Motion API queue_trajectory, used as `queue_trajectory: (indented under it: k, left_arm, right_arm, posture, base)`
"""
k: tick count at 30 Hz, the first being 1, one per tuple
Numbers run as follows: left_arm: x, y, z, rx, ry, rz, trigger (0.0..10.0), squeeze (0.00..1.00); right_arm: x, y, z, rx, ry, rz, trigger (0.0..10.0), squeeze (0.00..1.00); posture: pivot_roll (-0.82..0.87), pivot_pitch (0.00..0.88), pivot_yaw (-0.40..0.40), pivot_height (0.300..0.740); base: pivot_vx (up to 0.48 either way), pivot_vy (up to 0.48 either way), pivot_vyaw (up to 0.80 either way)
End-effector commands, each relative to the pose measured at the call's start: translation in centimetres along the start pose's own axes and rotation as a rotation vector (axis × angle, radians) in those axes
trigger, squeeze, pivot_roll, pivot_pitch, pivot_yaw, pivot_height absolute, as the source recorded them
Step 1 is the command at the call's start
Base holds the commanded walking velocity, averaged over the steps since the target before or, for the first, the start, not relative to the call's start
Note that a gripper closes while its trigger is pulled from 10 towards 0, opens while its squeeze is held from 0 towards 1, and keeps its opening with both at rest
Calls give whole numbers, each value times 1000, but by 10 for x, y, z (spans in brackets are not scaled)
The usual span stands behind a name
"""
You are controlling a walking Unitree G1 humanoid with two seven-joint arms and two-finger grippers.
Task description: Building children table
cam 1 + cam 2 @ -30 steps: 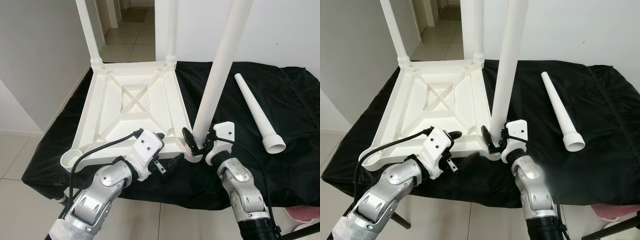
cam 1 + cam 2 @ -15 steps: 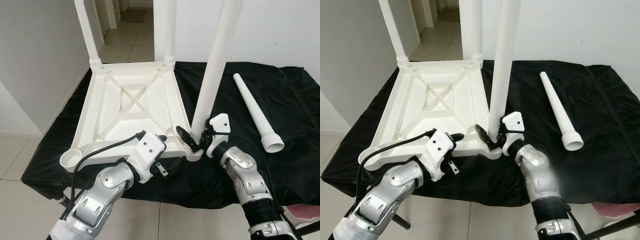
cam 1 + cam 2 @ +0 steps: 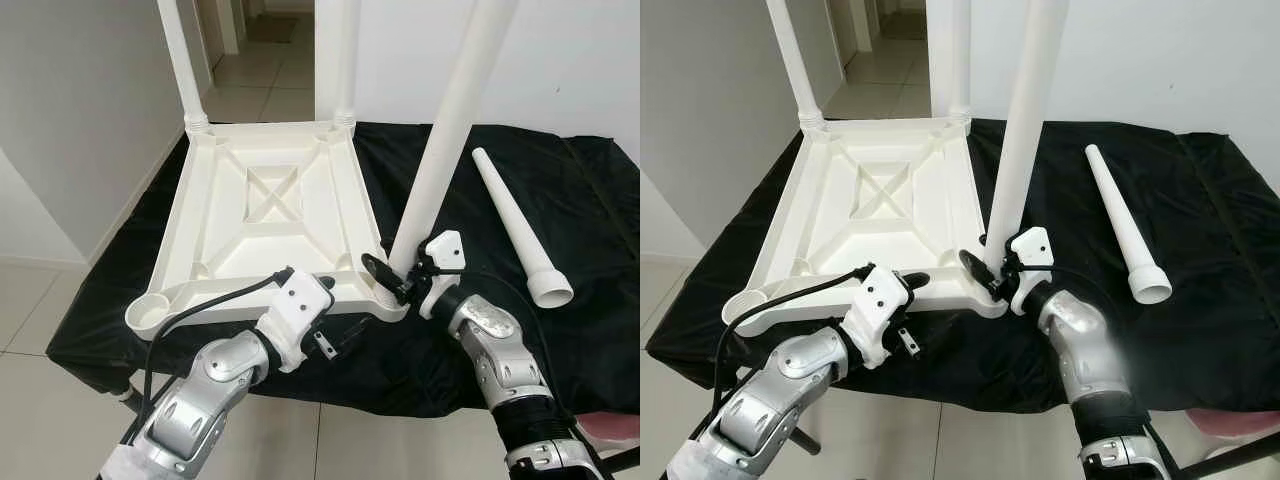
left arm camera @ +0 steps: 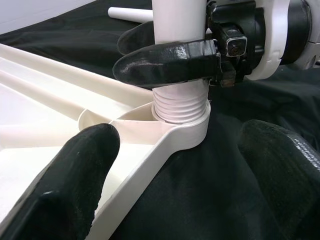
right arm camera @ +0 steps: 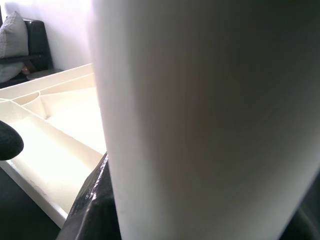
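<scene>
Tabletop (image 3: 270, 215), white plastic, upside down on the black cloth (image 3: 590, 200) before you, ribbed underside facing up. Two table legs already stand in its far corner sockets: far-left leg (image 3: 176, 60) and far-right leg (image 3: 342, 60), both upright.

Third leg (image 3: 450, 140): your right gripper (image 3: 392, 280) is clamped around its lower end, one black finger (image 4: 165, 62) wrapped across the shaft just above the threaded collar (image 4: 180, 105). That collar sits in the near-right corner socket (image 4: 187, 131), and the leg leans slightly to your right.

Fourth leg (image 3: 520, 230): lying loose on the cloth to your right, wide end towards you, well apart from the tabletop.

Left gripper (image 3: 335, 330): at the tabletop's near edge, fingers spread, one pad (image 4: 75, 170) over the rim and the other over the cloth, gripping nothing.

Near-left corner socket (image 3: 148, 313): unfilled.
</scene>
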State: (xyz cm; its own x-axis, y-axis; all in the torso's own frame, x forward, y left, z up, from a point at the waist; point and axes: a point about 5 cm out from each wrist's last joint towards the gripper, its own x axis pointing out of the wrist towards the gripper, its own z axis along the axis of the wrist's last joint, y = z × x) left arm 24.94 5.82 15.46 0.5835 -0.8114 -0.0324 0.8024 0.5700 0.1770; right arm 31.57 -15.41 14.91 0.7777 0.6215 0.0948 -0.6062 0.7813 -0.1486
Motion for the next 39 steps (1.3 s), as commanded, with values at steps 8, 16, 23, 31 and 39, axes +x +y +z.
queue_trajectory:
  k: [8, 16, 23, 31, 39]
  left_arm:
    - [-1, -3, -1, 18, 8, -41, 10000, 0]
    - [-1, -3, -2, 14, 7, -25, 10000, 0]
    - [-1, -1, -2, 17, 9, -26, 10000, 0]
    - [-2, 0, -4, 19, 17, -30, 10000, 0]
    - [-1, -2, -4, 16, 18, -35, 10000, 0]
  right_arm:
    - [-9, 10, -13, 126, 56, -113, 10000, 0]
    - [-14, 17, -11, 114, 62, -417, 10000, 0]
    - [-21, 23, -13, 98, 128, -664, 10000, 0]
    - [-25, 42, -19, 132, 216, -862, 10000, 0]
    - [-18, 47, -14, 159, 187, -795, 10000, 1000]
  posture:
    - [-40, 32, 9, 740]
    - [-45, 26, 17, 740]
    - [-50, 30, 26, 740]
    - [-50, 32, 36, 740]
    - [-47, 36, 32, 740]
  base:
    - [0, 0, 0]
    - [0, 0, 0]
    - [0, 0, 0]
    - [0, 0, 0]
    - [0, 0, 0]
